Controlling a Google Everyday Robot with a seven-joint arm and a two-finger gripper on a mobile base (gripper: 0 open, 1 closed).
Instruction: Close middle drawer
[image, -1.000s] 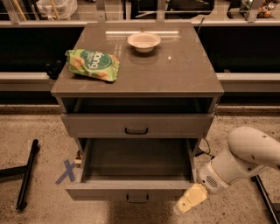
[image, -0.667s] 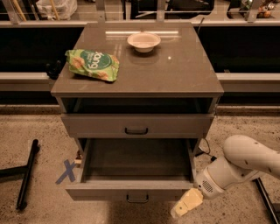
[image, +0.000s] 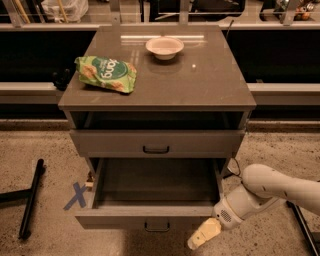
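The middle drawer (image: 156, 219) is pulled far out, and its empty grey inside shows. Its flat front faces me with a small dark pull handle (image: 156, 227) at the centre. The uppermost drawer (image: 156, 143) above it stands out only slightly. The lowest drawer is hidden beneath the open one. My gripper (image: 202, 235), with yellowish tips on a white arm (image: 272, 190), hangs low at the right end of the middle drawer's front, just in front of its right corner and near the floor.
A green snack bag (image: 106, 74) and a white bowl (image: 164, 47) sit on the cabinet top (image: 200, 80). A black bar (image: 31, 197) lies on the speckled floor at left, beside a blue X mark (image: 77, 195). A dark rod (image: 302, 227) lies at right.
My gripper and arm have moved down and slightly left, closer to the right end of the middle drawer's front. The drawers have not moved.
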